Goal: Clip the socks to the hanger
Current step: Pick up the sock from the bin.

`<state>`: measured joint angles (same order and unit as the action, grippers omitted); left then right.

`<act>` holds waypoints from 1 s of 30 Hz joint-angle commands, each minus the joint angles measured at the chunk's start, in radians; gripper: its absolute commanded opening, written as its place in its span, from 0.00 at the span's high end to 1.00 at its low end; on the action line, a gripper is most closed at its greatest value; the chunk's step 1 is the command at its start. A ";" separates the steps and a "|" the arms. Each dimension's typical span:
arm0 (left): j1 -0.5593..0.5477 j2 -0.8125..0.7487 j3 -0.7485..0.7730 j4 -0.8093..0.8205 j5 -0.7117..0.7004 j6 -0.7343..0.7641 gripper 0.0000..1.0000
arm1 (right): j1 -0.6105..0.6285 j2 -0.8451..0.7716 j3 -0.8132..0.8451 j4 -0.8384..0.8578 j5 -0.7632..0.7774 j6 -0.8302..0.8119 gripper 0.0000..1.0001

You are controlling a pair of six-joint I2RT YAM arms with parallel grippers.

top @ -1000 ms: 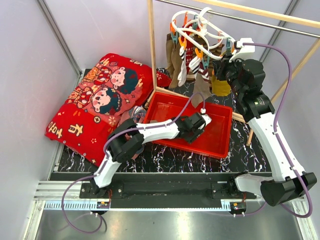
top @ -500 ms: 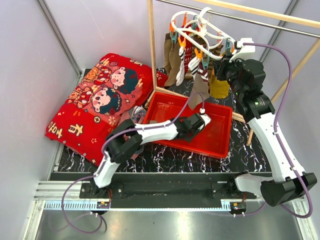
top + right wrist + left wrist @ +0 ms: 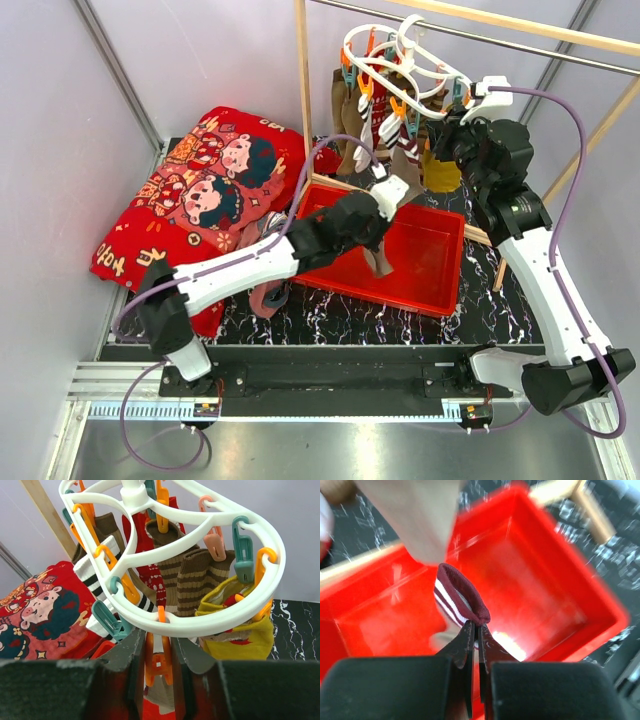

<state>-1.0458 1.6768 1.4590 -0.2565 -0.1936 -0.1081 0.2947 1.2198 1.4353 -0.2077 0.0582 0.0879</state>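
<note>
The white ring hanger hangs from the rail, with several socks clipped to its pegs. My left gripper is shut on the maroon, white-striped cuff of a taupe sock and holds it in the air above the red bin. In the left wrist view the closed fingertips pinch that cuff. My right gripper is at the hanger's near rim. Its jaws stand tight on both sides of an orange clip peg, whose lower prongs are spread.
A red bin lies below the hanger, also in the left wrist view. A red cartoon cushion lies to the left. Wooden poles frame the rail. A mauve cloth bundle lies by the bin. A yellow sock hangs near my right gripper.
My left arm has risen out of the red bin, straight up, lifting the sock clear. The right arm has stayed at the hanger.
</note>
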 commanded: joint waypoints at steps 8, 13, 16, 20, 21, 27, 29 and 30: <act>0.012 -0.137 0.047 0.232 0.066 -0.080 1.00 | 0.007 -0.042 0.011 0.010 -0.038 0.042 0.89; 0.012 -0.121 0.115 0.272 0.169 -0.111 1.00 | 0.006 -0.046 0.011 0.007 -0.050 0.055 0.89; 0.010 -0.126 0.116 0.318 0.232 -0.134 1.00 | 0.006 -0.046 0.013 0.004 -0.047 0.055 0.89; 0.010 -0.120 0.139 0.350 0.249 -0.134 1.00 | 0.007 -0.049 0.013 0.001 -0.049 0.056 0.89; 0.010 -0.111 0.152 0.346 0.241 -0.133 1.00 | 0.004 -0.046 0.014 -0.001 -0.049 0.056 0.89; 0.015 -0.052 0.204 0.352 0.136 -0.113 1.00 | 0.006 -0.052 0.025 -0.005 -0.055 0.062 0.89; 0.021 -0.025 0.222 0.349 0.131 -0.116 1.00 | 0.004 -0.059 0.028 -0.007 -0.055 0.064 0.89; 0.024 -0.016 0.239 0.350 0.129 -0.116 1.00 | 0.006 -0.059 0.030 -0.009 -0.055 0.064 0.89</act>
<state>-1.0340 1.6169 1.6211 0.0261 -0.0223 -0.2264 0.2947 1.1938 1.4357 -0.2123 0.0139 0.1398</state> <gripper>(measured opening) 0.015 0.265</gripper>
